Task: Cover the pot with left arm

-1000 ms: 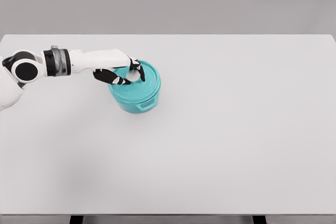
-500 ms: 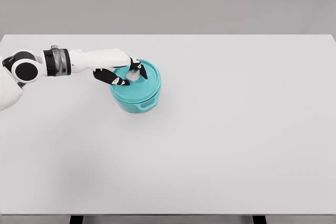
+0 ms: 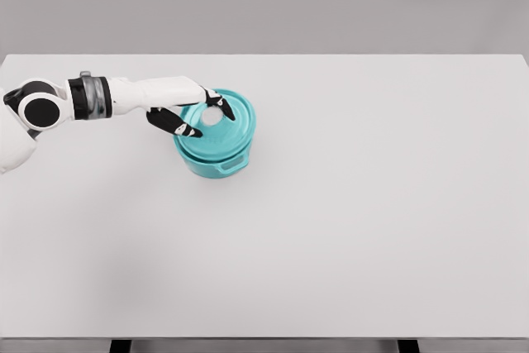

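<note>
- The pot (image 3: 216, 157), teal, stands on the white table (image 3: 372, 204), at about ten o'clock from the table's middle.
- Its teal lid (image 3: 225, 127) sits on top of it, looking slightly off-centre toward two o'clock.
- The left hand (image 3: 192, 112) reaches in from nine o'clock, dark fingers (image 3: 183, 128) curled around the pale knob (image 3: 212, 117) on the lid.

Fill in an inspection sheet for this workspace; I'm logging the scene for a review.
Surface: white table, flat, bare around the pot.
Job's things: teal pot at the table's left; teal lid on top, apparently sitting slightly askew.
Clutter: nothing seen.
Grippers: left hand over the lid, fingers at its pale knob; right hand out of view.
Cables: nothing seen.
Surroundings: plain grey backdrop.
</note>
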Available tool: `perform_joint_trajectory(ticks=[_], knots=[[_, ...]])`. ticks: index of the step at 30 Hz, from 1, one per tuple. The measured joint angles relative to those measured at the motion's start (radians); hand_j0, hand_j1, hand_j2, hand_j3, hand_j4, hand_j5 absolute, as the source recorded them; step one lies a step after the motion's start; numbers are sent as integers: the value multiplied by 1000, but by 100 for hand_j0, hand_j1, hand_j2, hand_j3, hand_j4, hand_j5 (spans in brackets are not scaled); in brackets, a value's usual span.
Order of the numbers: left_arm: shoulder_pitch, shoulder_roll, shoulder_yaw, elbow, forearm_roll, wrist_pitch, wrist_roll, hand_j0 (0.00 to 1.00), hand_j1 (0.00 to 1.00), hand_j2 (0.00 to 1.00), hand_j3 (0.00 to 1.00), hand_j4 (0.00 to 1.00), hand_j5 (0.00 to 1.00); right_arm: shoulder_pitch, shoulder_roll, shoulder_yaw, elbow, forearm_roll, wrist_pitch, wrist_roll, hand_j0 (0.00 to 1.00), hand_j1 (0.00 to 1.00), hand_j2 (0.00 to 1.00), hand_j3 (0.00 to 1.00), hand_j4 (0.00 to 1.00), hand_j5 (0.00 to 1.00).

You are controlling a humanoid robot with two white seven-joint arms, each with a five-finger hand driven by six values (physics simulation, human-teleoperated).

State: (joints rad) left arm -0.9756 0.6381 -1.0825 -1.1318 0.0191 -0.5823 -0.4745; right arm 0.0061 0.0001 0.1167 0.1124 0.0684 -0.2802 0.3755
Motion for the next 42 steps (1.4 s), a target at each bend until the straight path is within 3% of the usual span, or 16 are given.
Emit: perform_joint_trajectory(ticks=[10,18,42], knots=[[-3,0,-8,-2,6,17,-7,69,69,69,69,69,69,0,0,0,0,0,0,0,100,100,100,100,100,100],[-2,6,-14,-5,9,18,-9,89,89,89,89,89,89,0,0,0,0,0,0,0,100,100,100,100,100,100],[-5,22,-25,-32,14,36,-14,97,97,97,97,97,97,0,0,0,0,0,0,0,100,100,100,100,100,100]])
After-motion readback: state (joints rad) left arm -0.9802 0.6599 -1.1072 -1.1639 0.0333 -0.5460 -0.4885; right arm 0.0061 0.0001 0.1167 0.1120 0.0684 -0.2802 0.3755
